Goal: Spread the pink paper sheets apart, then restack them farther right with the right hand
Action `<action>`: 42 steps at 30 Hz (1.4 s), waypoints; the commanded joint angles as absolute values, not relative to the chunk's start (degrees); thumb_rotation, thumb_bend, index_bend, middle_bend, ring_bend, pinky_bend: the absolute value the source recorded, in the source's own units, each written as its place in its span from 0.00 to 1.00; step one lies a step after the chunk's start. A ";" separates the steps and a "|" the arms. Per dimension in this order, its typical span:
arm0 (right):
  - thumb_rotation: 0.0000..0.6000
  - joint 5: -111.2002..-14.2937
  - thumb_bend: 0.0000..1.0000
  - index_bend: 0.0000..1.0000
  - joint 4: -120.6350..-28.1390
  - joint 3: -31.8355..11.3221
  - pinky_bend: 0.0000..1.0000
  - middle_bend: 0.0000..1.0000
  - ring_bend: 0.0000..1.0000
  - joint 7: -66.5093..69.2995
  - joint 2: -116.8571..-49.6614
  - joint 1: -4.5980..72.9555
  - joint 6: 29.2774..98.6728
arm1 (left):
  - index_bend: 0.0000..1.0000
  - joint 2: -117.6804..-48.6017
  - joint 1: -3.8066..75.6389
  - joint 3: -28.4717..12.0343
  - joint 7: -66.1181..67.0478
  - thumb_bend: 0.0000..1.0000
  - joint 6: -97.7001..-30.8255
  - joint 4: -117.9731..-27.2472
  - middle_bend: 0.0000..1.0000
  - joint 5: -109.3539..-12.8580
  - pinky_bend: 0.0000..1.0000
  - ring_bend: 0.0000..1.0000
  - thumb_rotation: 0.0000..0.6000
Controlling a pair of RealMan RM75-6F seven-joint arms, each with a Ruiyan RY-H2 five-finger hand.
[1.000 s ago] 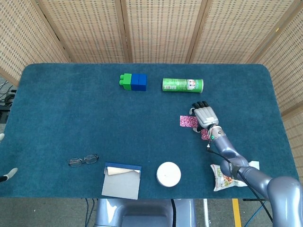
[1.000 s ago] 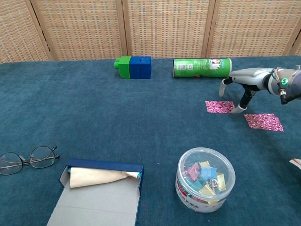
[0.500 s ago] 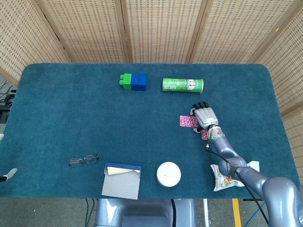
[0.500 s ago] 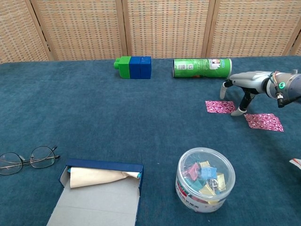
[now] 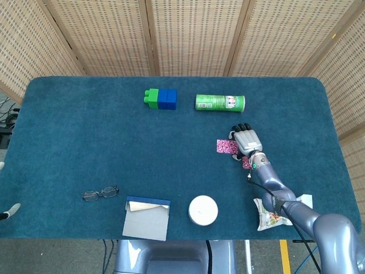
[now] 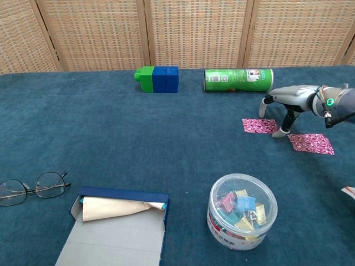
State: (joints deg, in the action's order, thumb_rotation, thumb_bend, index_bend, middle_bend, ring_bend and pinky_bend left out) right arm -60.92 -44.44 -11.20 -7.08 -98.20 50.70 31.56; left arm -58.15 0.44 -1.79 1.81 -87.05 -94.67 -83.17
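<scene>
While the two pink sheets lie apart | right hand (image 6: 287, 104) open, fingertips down beside left sheet (image 6: 259, 126) | right sheet (image 6: 311, 143) near | left hand partly seen at left edge

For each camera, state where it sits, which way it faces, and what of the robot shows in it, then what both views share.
Head view: high above the near table edge, looking steeply down on the whole table; the right arm and right hand show, and a bit of the left hand at the left edge.
Chest view: low at the near edge, looking across toward the wicker screens; only the right hand and forearm show.
Shared: two pink sheets, green can, green-blue block, glasses, clip tub.
</scene>
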 commanded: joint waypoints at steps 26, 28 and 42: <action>1.00 -61.97 0.34 0.42 -43.83 -11.57 0.00 0.16 0.00 -6.38 -98.79 50.61 31.50 | 0.02 -58.49 0.41 -1.90 1.43 0.11 -86.81 -94.02 0.00 -82.91 0.00 0.00 0.93; 1.00 -62.09 0.34 0.43 -43.89 -11.58 0.00 0.16 0.00 -6.28 -98.76 50.50 31.66 | 0.02 -58.53 0.41 -1.91 1.36 0.11 -86.80 -93.94 0.00 -82.90 0.00 0.00 0.93; 1.00 -62.87 0.34 0.47 -44.30 -11.73 0.00 0.18 0.00 -5.23 -98.63 50.02 32.27 | 0.02 -58.62 0.38 -1.90 1.15 0.11 -86.78 -93.70 0.00 -82.98 0.00 0.00 0.93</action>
